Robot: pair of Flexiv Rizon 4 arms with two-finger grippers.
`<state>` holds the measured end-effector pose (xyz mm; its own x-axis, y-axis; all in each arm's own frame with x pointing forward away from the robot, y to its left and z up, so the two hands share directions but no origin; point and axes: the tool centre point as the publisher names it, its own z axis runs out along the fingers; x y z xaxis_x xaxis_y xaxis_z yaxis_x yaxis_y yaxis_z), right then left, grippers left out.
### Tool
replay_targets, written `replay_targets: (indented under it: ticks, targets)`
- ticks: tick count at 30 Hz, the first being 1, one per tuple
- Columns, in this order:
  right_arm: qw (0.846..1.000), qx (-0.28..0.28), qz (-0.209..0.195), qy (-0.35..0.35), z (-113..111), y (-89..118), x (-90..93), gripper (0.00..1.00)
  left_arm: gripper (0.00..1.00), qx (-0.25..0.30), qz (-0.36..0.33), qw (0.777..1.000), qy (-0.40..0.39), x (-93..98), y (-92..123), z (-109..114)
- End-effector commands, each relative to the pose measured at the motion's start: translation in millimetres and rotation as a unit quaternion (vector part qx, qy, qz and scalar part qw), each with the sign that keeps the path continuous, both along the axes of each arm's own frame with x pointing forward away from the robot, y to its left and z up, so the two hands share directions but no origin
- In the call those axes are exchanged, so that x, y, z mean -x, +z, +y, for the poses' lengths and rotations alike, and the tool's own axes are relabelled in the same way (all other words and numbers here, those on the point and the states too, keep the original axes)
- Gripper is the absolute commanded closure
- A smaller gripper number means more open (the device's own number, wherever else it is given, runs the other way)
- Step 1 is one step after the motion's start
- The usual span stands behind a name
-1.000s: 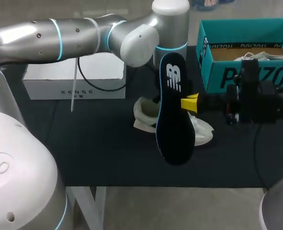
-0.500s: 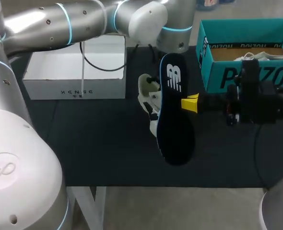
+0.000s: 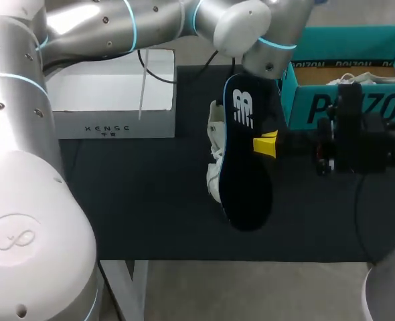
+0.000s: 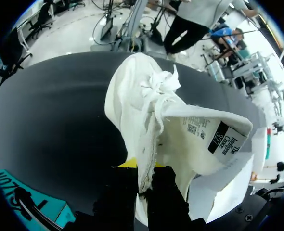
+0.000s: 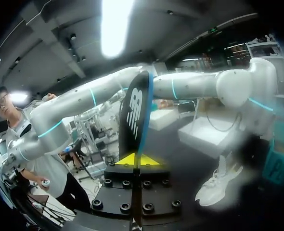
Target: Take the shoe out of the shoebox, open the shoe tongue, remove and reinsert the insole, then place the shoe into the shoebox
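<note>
The left arm (image 3: 150,27) reaches past the middle, left gripper (image 4: 144,179) clamped on the shoe (image 4: 147,110). The right arm (image 3: 368,144) lies level, right gripper (image 3: 265,144) pinching the insole (image 3: 246,184).

One white fabric shoe (image 4: 132,110), one dark blue foam insole (image 3: 246,160), one teal cardboard shoebox (image 3: 318,107) at the black table's (image 3: 144,200) far right corner holding one unclear white item (image 3: 368,79), and one white rectangular box (image 3: 114,100) by its far left edge.
</note>
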<state>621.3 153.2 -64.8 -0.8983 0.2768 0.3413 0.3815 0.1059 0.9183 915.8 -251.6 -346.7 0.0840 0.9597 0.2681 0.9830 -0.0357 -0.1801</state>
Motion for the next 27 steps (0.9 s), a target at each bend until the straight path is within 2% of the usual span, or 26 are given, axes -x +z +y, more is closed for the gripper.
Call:
replay_targets:
  ticks: [1,9,15,22,27]
  targets:
    - [0.997,0.026,-0.008,-0.068,4,3,7.8,1.0,1.0,-0.075,-0.006,0.99,-0.122,-2.9,2,-2]
    - [0.997,0.026,-0.008,-0.068,4,3,7.8,1.0,1.0,-0.037,0.012,0.996,-0.078,-17.2,-10,5]
    - [0.997,0.026,-0.008,-0.068,4,3,7.8,1.0,1.0,-0.021,0.007,0.998,-0.052,-22.5,-8,1]
    - [0.997,0.026,-0.008,-0.068,4,3,7.8,1.0,1.0,-0.041,-0.008,0.998,-0.048,-21.8,-15,-8]
    - [0.997,0.026,-0.008,-0.068,4,3,7.8,1.0,1.0,-0.04,-0.005,0.999,-0.027,-29.6,-30,-13]
